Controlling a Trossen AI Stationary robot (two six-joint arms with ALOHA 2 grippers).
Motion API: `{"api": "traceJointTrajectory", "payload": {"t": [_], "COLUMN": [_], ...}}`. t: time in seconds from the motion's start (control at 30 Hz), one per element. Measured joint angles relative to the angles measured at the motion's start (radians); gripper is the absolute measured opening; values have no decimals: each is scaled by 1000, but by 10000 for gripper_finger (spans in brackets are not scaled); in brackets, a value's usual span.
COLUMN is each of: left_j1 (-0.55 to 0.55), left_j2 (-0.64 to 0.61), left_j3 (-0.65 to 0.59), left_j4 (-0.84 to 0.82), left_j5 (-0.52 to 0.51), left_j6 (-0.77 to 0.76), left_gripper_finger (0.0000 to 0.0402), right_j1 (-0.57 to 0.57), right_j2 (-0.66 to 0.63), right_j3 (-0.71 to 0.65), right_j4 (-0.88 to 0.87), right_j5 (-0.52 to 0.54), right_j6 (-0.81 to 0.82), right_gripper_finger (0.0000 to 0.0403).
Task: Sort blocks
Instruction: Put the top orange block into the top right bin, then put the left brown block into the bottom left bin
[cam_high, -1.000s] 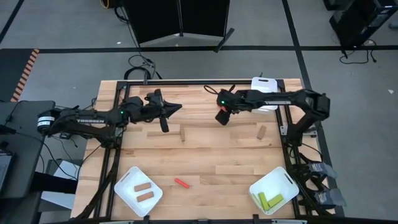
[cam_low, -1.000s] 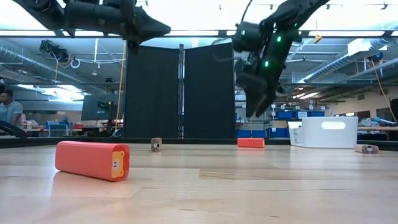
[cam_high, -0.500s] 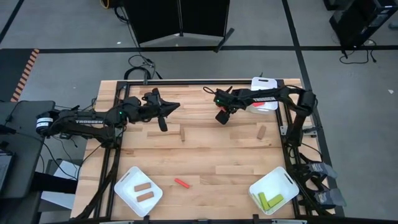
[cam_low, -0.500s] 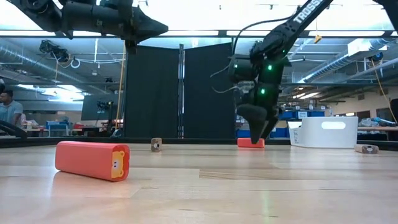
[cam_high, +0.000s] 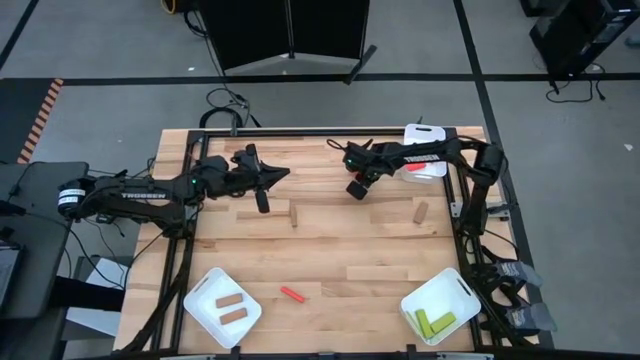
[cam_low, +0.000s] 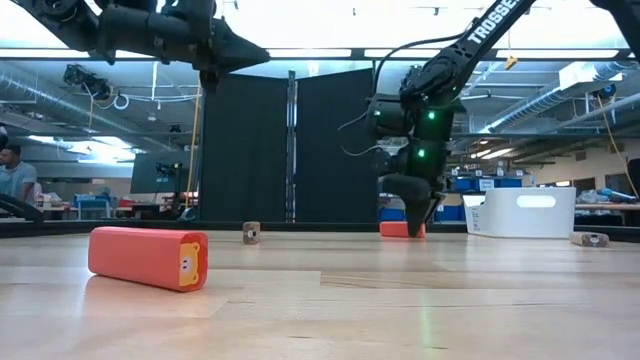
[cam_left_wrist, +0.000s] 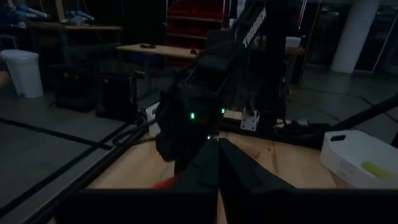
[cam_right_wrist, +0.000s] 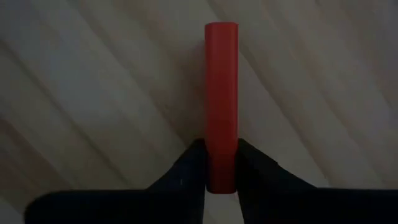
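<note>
Red block (cam_right_wrist: 221, 99) lies flat on the table, long axis running straight out ahead of the right gripper (cam_right_wrist: 221, 165), whose narrowed fingers already pinch its near end; left arm's farther off.

**Readable lettering: one brand name on the arms**

We read "TROSSEN" in white capitals on the left arm (cam_high: 140, 194) in the high view, running along its dark link above the table's left edge. In the low view we find the same white capitals on the right arm (cam_low: 487, 22) as it slants down from the top of the picture. In the left wrist view, the white lettering on the other arm's link (cam_left_wrist: 254, 26) is dim but also reads "TROSSEN". We find no other legible labels, numbers or signs.
</note>
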Motion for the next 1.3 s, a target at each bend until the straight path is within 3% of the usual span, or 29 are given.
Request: {"api": "traceJointTrajectory", "payload": {"t": [0.23, 0.4, 0.67, 0.8, 0.97, 1.07, 1.2, 1.3], "left_j1": [0, 0, 0, -12, -37, -51, -55, -54], "left_j2": [0, 10, 132, 225, 262, 262, 268, 282], "left_j3": [0, 0, 66, 120, 177, 201, 223, 231], "left_j4": [-79, -175, -364, -384, -400, -452, -540, -640], "left_j5": [0, -38, -82, -83, -83, -85, -140, -174], "left_j6": [-14, -47, -114, -103, -100, -136, -294, -410], "left_gripper_finger": [8, 13, 93, 132, 146, 147, 147, 147], "right_j1": [-2, 22, -39, -130, -231, -273, -306, -308], "right_j2": [-59, -213, -501, -524, -480, -444, -425, -440], "right_j3": [-1, -1, 0, 0, -1, -1, -1, -1], "right_j4": [-22, -62, -389, -556, -577, -579, -563, -525], "right_j5": [54, 114, 316, 359, 372, 372, 403, 414], "right_j6": [-19, 1, 249, 377, 396, 373, 336, 306], "right_gripper_finger": [70, 70, 70, 70, 70, 118, 210, 255]}}
